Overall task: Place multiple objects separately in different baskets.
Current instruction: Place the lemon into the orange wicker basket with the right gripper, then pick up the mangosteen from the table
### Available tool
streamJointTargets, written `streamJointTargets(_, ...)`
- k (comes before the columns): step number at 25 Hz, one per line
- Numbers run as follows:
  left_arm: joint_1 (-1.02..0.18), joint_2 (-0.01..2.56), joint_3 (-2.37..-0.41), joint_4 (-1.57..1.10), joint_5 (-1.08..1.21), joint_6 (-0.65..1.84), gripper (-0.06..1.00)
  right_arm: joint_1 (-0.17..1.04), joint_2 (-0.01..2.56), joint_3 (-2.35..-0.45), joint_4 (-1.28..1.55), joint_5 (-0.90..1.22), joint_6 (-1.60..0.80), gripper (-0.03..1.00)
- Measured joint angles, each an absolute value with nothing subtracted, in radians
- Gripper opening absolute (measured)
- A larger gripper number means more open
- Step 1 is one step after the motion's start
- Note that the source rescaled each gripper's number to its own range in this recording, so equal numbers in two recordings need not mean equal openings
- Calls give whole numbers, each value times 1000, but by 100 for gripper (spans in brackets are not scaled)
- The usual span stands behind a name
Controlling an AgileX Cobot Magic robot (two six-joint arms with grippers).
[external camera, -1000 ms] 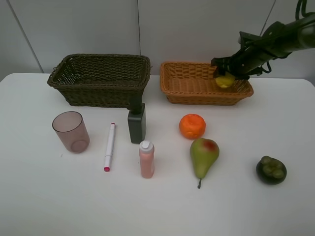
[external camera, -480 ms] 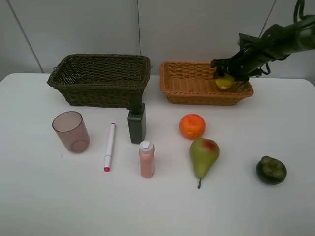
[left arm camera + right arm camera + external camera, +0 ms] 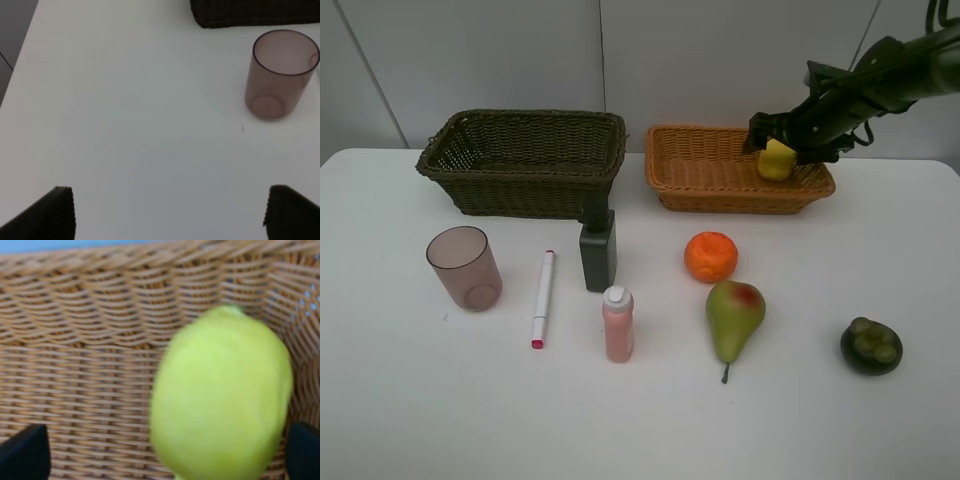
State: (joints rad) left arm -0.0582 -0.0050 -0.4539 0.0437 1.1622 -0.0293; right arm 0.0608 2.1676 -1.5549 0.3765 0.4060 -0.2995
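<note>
My right gripper (image 3: 783,138) hangs over the right end of the orange-tan basket (image 3: 740,196), open. The yellow lemon (image 3: 777,160) is loose between its spread fingers, blurred in the right wrist view against the basket's weave, where the lemon (image 3: 220,395) fills the space in front of the right gripper (image 3: 162,452). The dark olive basket (image 3: 520,190) holds nothing. My left gripper (image 3: 170,205) is open above bare table near the pinkish cup (image 3: 280,75); it does not show in the exterior view.
On the table in front of the baskets lie the cup (image 3: 465,268), white-pink marker (image 3: 542,298), dark green bottle (image 3: 598,250), pink bottle (image 3: 618,323), orange (image 3: 710,256), pear (image 3: 734,315) and dark green round fruit (image 3: 871,345).
My right gripper has gone from shut on the lemon to open, and the lemon now stands more upright in the orange-tan basket. Nothing else has moved.
</note>
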Motion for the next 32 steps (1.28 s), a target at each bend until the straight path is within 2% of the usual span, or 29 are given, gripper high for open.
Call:
streamJointTargets(10, -58, -5, -454, 44, 1162, -29, 100, 61, 1996, -1555, 276, 600, -300, 100)
streamJointTargets(18, -58, -5, -454, 44, 1162, -29, 100, 61, 1825, -1555, 96, 876, -302, 100)
streamJointTargets(27, -58, -5, -454, 44, 1162, -29, 100, 61, 1698, -1551, 88, 1131, -381, 100)
streamJointTargets(32, -58, -5, -454, 44, 1162, -29, 100, 61, 1610, -1384, 78, 1143, -477, 100)
